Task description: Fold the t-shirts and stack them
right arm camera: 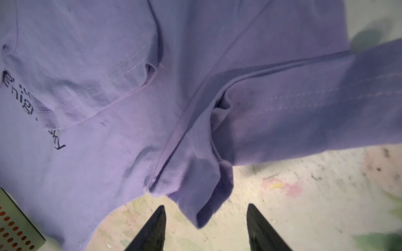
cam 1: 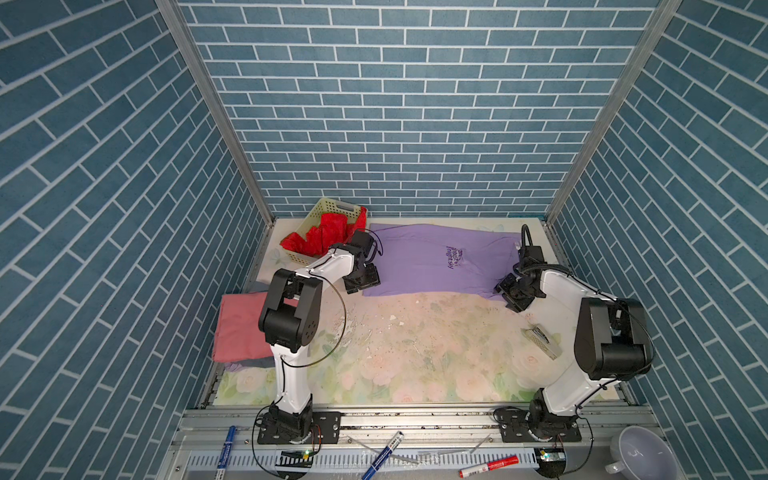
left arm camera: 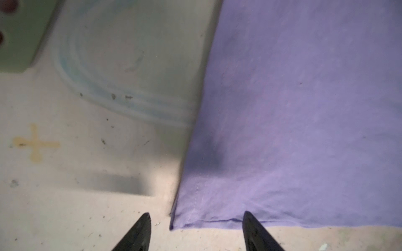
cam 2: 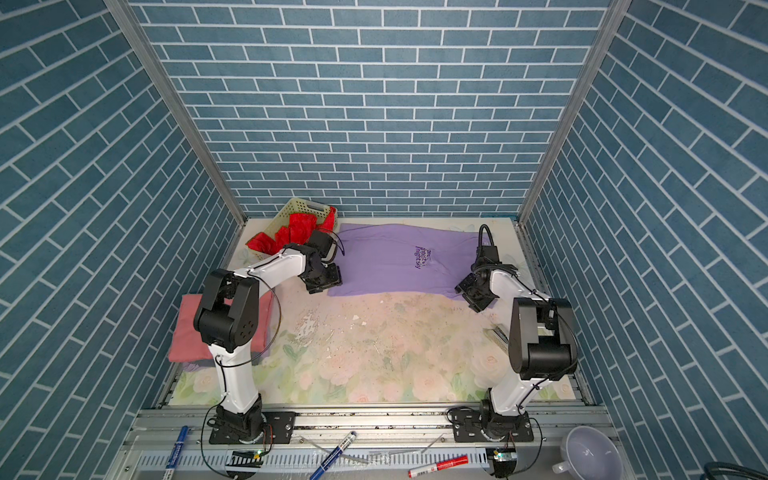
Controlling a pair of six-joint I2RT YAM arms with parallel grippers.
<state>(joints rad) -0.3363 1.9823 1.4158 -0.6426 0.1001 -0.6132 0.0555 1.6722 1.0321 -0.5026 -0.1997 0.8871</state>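
A broad bare stretch of the table (cam 1: 415, 345) is left open in the near middle, between the left arm (cam 1: 291, 316) and the right arm (cam 1: 606, 336); the far half is covered by the spread lilac t-shirt (cam 1: 428, 262); the far left corner is blocked by the basket (cam 1: 320, 212), heaped with the red t-shirt (cam 1: 322, 241); only a narrow bare strip is left between basket and lilac hem; the left edge is taken by the folded salmon-pink t-shirt (cam 1: 237, 328); a small striped object (cam 1: 542, 340) is set beside the right arm; three sides are closed by brick walls (cam 1: 395, 124).
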